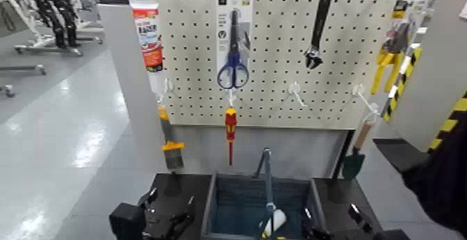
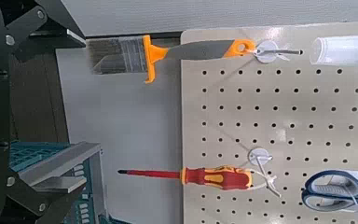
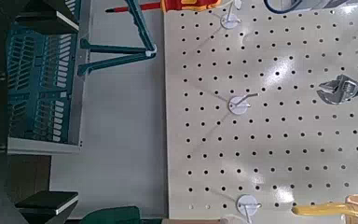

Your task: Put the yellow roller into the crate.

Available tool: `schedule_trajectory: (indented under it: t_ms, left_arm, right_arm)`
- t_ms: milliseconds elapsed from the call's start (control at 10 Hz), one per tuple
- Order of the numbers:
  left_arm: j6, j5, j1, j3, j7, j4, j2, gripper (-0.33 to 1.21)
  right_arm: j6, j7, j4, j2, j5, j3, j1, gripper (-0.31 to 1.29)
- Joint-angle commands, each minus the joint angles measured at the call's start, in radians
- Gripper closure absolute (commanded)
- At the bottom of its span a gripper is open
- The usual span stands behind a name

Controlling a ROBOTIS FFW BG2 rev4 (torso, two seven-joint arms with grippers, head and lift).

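Pale pegboard [image 1: 271, 104] stands before you, with the dark blue-grey plastic crate [image 1: 313, 200] low in front of it. Your yellow roller [image 1: 279, 219] lies inside that crate, by the upright central bar handle [image 1: 269, 180]; its white fuzzy cylinder shows on your right side of the bar, and yellow shows lower down, nearer you. That puts its long axis roughly fore and aft with a slant, though you cannot follow the whole handle.

Your right gripper [image 1: 331, 212] is over the crate's right-hand side, jaws apart and nothing between them. From it, the roller lies to your left, and it is the nearer arm. Your left gripper [image 1: 171, 200] is parked beyond the crate's left wall, also spread and empty.

The placing looks done, I judge, so your next move is likely to back the right gripper off, away from the roller. Mind the bar handle: drifting left could snag it.
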Motion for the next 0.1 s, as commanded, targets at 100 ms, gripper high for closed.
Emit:
schedule_trajectory:
  t_ms: [100]
  left_arm:
    - [-0.002,0.000,0.001,0.001,0.000,0.000,0.000,0.25]
  right_arm:
    - [-0.012,-0.005,0.004,0.007,0.014,0.001,0.006,0.06]
